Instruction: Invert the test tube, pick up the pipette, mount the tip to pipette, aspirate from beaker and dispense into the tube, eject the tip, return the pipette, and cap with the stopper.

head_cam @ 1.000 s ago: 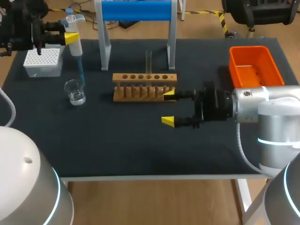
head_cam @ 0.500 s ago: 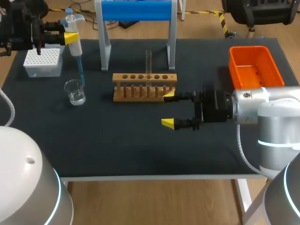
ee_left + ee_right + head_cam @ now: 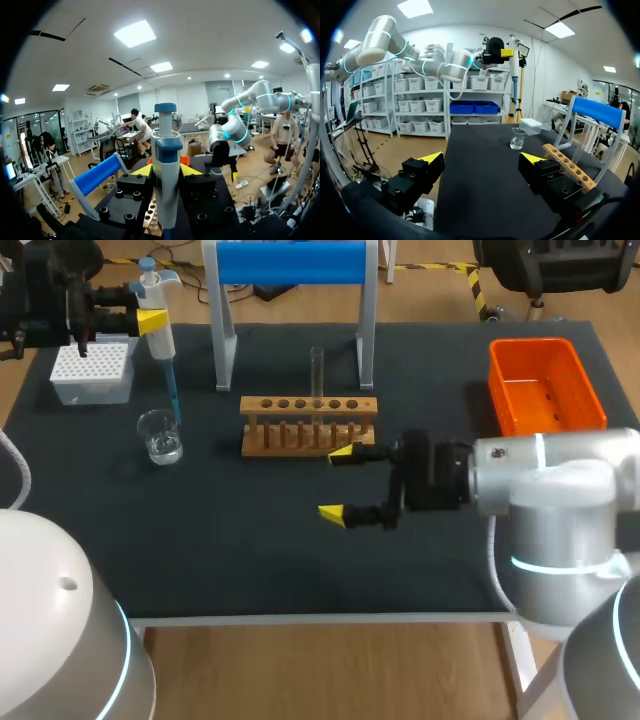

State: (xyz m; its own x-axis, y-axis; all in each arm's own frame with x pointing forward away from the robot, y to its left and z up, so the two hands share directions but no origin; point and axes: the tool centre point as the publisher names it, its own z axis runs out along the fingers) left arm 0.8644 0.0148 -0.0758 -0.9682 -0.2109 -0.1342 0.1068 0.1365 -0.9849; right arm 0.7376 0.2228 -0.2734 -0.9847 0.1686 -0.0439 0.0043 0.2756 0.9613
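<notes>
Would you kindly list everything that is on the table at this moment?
table: one, black, under everything.
stand: one, blue bar on white legs, back middle.
rack: one, wooden, in front of the stand.
test tube: one, clear, upright in the rack.
beaker: one, clear, left of the rack.
tip box: one, white, back left.
bin: one, orange, back right.
pipette: one, white and blue, upright above the beaker.
left tool: one, yellow-tipped, shut on the pipette.
right tool: one, yellow-tipped, open, in front of the rack.

One each: pipette (image 3: 162,343), beaker (image 3: 160,436), test tube (image 3: 317,375), wooden rack (image 3: 308,405), tip box (image 3: 92,373), orange bin (image 3: 545,343), blue-barred stand (image 3: 290,262).
</notes>
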